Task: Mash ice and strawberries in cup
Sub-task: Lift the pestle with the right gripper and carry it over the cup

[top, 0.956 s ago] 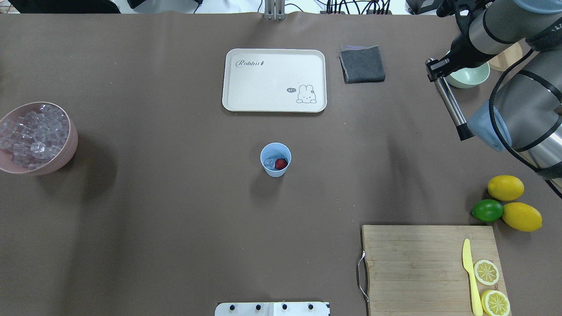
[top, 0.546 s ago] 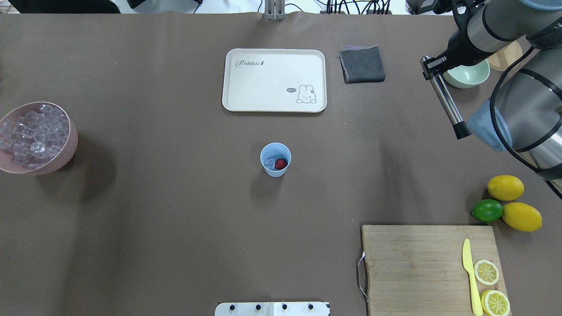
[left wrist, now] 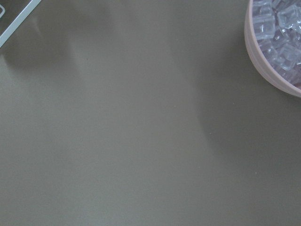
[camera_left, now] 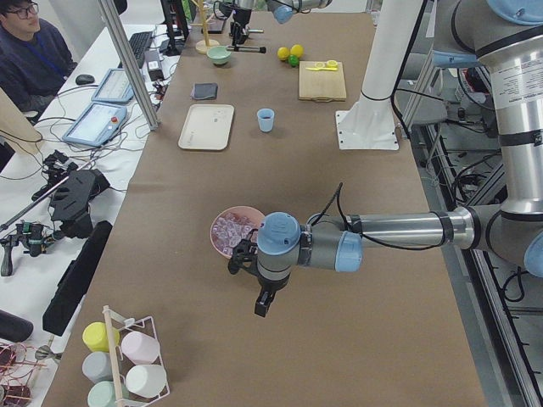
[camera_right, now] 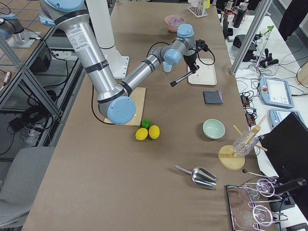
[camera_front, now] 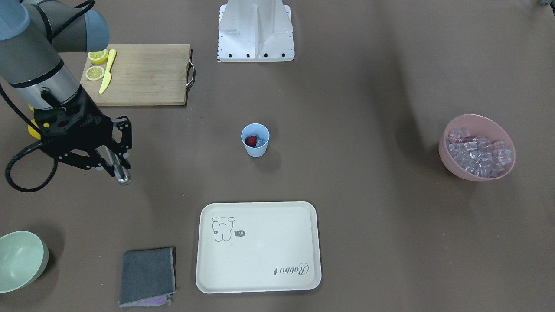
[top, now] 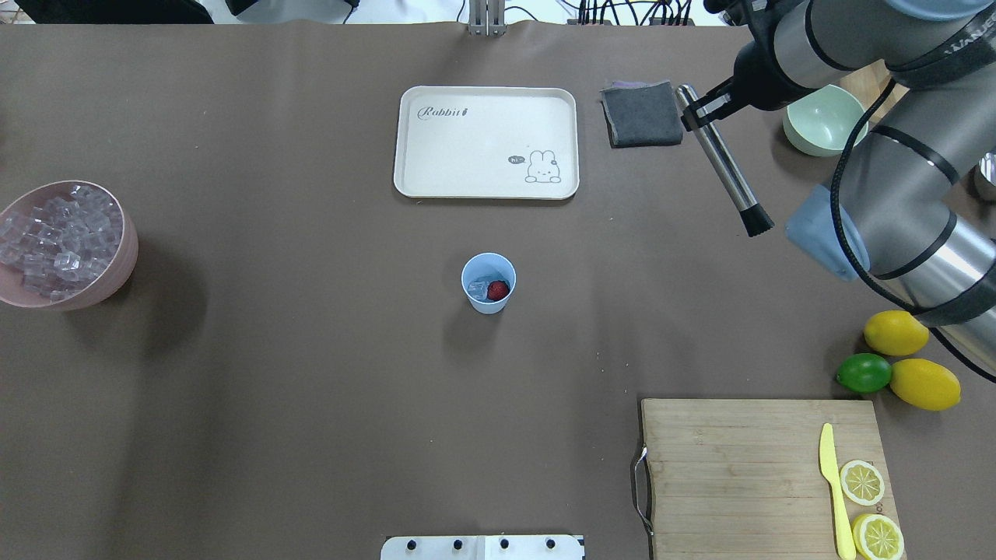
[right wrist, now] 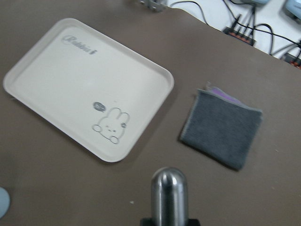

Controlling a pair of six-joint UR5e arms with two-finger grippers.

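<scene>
The right tool (top: pixel 698 111) is clasping a steel muddler (top: pixel 727 171), well apart from the light blue cup (top: pixel 489 305), which is holding a strawberry (top: pixel 498 290) and ice cubes (top: pixel 477 291) on the counter (top: pixel 311 350). Whether the left tool (camera_left: pixel 263 303) is clenched cannot be told.

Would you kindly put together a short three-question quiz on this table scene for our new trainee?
1. True or false: the strawberry lies inside the cup.
2. What does the right hand hold? A: a metal muddler. B: a fork. C: nothing.
3. Name the colour of the bowl that holds the heap of ice cubes.

Key: 1 true; 2 A; 3 pink.
</scene>
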